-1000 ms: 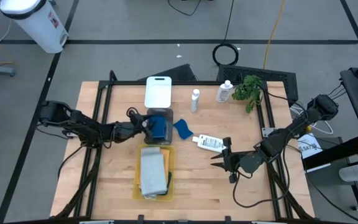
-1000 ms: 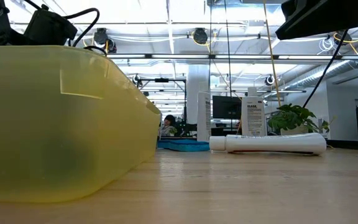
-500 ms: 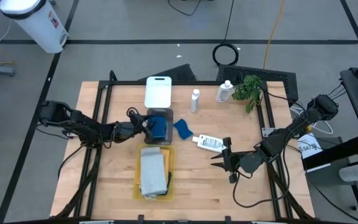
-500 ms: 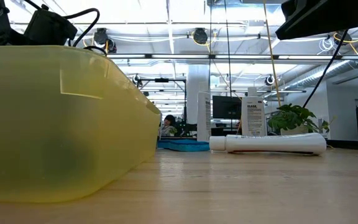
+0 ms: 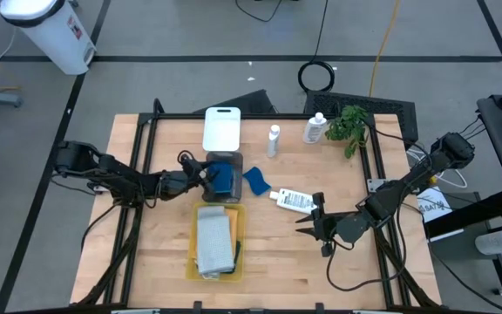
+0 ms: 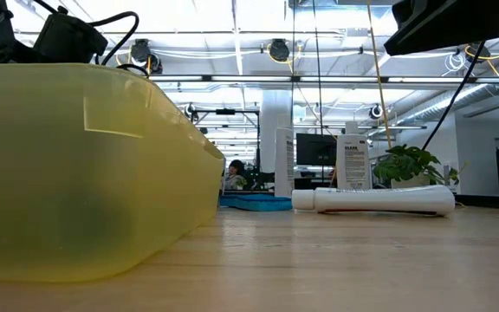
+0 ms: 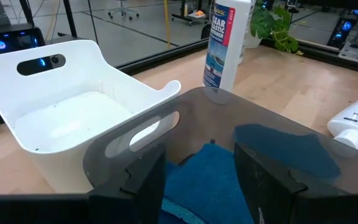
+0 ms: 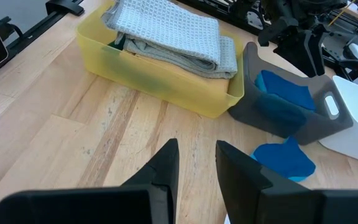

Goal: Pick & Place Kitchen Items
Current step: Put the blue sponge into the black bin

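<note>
Presently left claw straddles sponge — right idle.

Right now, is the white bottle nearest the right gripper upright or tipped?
Tipped. The white bottle lies flat on the table, cap toward the loose blue sponge; the low view shows it lengthwise on the wood.

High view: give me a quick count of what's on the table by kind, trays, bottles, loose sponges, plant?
Trays: 3, white, grey, yellow
Bottles: 3, two upright, one lying
Loose sponges on the wood: 1
Plant: 1
Total: 8
</note>
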